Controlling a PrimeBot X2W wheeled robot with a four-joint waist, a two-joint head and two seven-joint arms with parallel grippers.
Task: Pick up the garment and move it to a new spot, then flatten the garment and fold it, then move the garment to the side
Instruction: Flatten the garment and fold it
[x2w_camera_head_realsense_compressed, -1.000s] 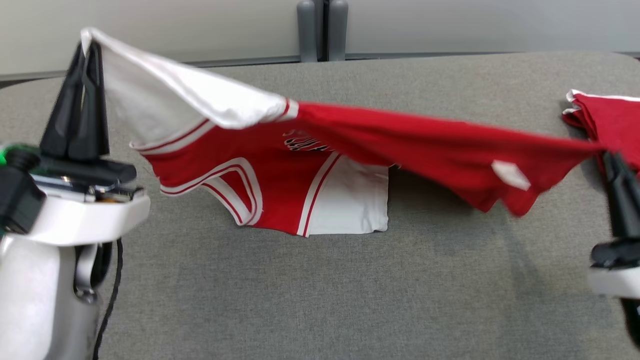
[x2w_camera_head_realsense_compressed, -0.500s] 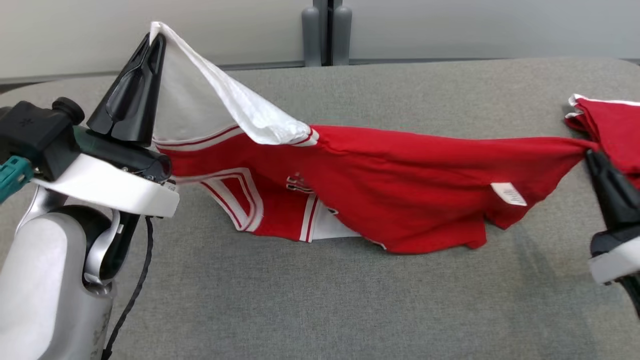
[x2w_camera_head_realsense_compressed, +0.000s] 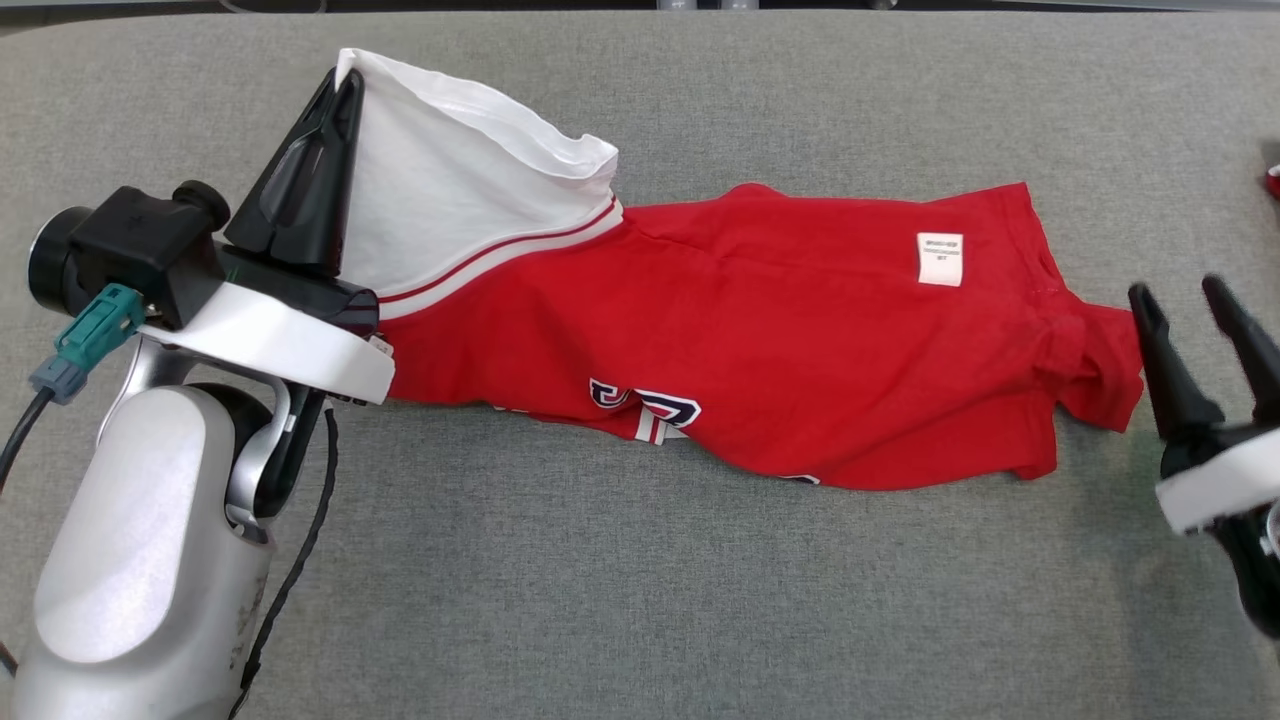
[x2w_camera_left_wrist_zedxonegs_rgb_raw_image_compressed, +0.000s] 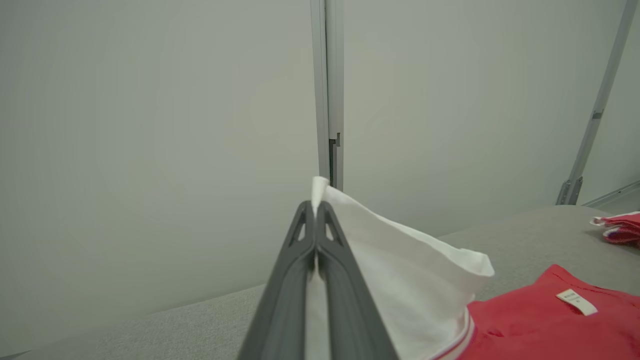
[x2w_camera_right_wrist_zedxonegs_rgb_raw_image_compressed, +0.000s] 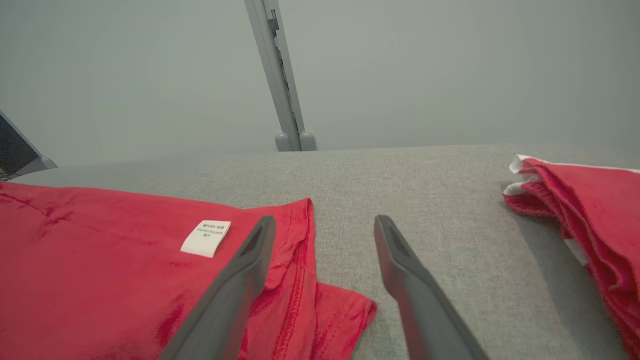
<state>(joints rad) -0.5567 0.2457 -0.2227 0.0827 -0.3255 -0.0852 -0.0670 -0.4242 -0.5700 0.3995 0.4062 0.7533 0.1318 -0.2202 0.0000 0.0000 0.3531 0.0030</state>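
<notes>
The garment (x2w_camera_head_realsense_compressed: 800, 340) is a red jersey with a white end and red-white trim, lying folded over along the grey table (x2w_camera_head_realsense_compressed: 640, 600), a white label facing up. My left gripper (x2w_camera_head_realsense_compressed: 345, 85) is shut on its white end (x2w_camera_left_wrist_zedxonegs_rgb_raw_image_compressed: 400, 270), holding that corner lifted above the table. At the right, my right gripper (x2w_camera_head_realsense_compressed: 1182, 290) stands open just past the red end, nothing between its fingers (x2w_camera_right_wrist_zedxonegs_rgb_raw_image_compressed: 240, 280). The red hem (x2w_camera_right_wrist_zedxonegs_rgb_raw_image_compressed: 300, 280) lies loose beside and under its left finger.
A second red and white cloth pile (x2w_camera_right_wrist_zedxonegs_rgb_raw_image_compressed: 585, 215) lies on the table to the right of my right gripper. A pale wall with a grey post (x2w_camera_right_wrist_zedxonegs_rgb_raw_image_compressed: 285, 90) stands behind the table (x2w_camera_right_wrist_zedxonegs_rgb_raw_image_compressed: 400, 170). Grey table surface stretches in front of the jersey.
My right gripper has opened and let go of the red end, which now lies flat on the table. The left gripper has lowered with the white end. The head camera tilted down.
</notes>
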